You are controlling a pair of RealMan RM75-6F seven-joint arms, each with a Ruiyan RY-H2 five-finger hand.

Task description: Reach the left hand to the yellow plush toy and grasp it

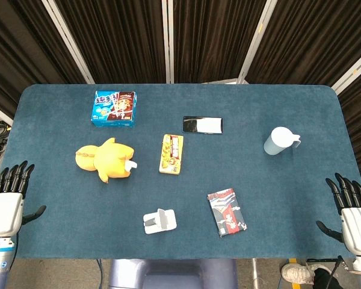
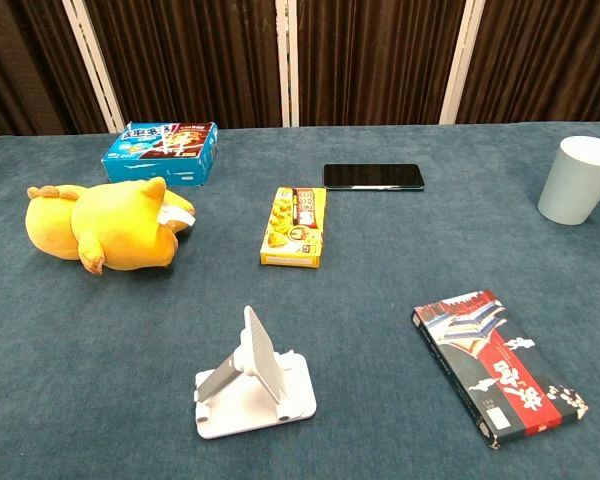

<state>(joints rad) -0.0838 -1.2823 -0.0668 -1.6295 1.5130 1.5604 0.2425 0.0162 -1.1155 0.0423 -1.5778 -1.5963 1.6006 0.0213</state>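
Observation:
The yellow plush toy (image 1: 105, 159) lies on its side on the left part of the blue table; the chest view shows the plush toy (image 2: 105, 225) at mid left with a white tag at its right end. My left hand (image 1: 9, 198) hovers at the table's left front edge, fingers spread and holding nothing, well to the left of and nearer than the toy. At the right front edge my right hand (image 1: 352, 211) is likewise spread and empty. Neither hand shows in the chest view.
A blue snack box (image 1: 114, 108) sits behind the toy. A yellow snack box (image 1: 171, 154), a black phone (image 1: 202, 124), a pale blue cup (image 1: 281, 140), a white phone stand (image 1: 159, 221) and a dark red packet (image 1: 227, 213) lie across the table (image 1: 289, 198).

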